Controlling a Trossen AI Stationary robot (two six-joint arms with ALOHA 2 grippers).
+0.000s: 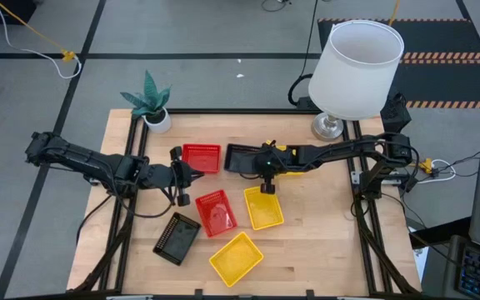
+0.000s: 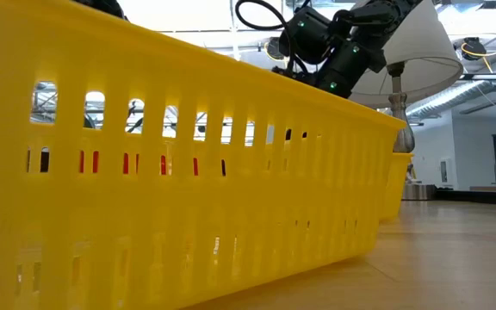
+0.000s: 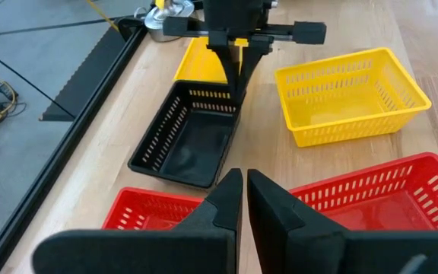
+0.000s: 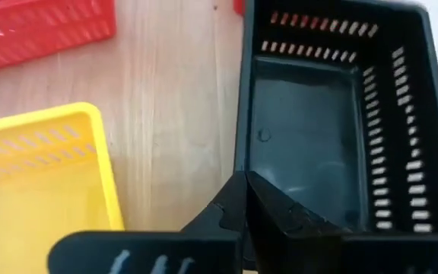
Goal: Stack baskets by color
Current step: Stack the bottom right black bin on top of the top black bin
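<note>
Black slotted plastic forms the shallow rectangular basket [image 4: 333, 129] near the table's middle, and the right gripper [image 4: 243, 199] has its fingers pinched together on that basket's near wall, apparently clamping the rim. A yellow mesh basket [image 1: 263, 207] lies just beside it; another yellow one [image 1: 236, 257] and a second black one [image 1: 177, 237] sit toward the front edge. Two red ribbed baskets [image 1: 201, 157] [image 1: 216, 212] flank the left gripper [image 3: 243, 199], whose fingers are closed on nothing above the pale wooden table [image 1: 323, 242].
</note>
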